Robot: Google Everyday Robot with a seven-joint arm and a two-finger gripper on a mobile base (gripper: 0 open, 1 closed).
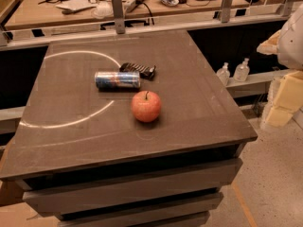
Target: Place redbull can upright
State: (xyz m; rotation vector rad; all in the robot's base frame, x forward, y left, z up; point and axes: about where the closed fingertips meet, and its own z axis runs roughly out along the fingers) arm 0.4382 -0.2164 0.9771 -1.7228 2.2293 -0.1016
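Camera view looks down on a dark brown table (199, 103) with stepped tiers under its top. redbull can (117, 80) lies on its side near the table's middle, a bit left of centre, long axis running left-right, blue and silver panels with a small red mark facing up, silver ends at both sides. Not upright. Dark ridged snack packet (138, 70) lies flat just behind the can's right end, very close to it; contact cannot be told. Red apple (146, 106) stands stem up in front of the can's right end, near but apart from it. Pale curved line (71, 123) arcs across the tabletop left of and in front of the can. gripper (285, 100) hangs at the right frame edge, cream-coloured, cropped, below a white rounded arm part (291, 37), off the table and well apart from the can; its fingers are apart. Two small clear bottles (223, 74) stand on a ledge right of the table. Cluttered wooden desk (28, 13) runs along the back.
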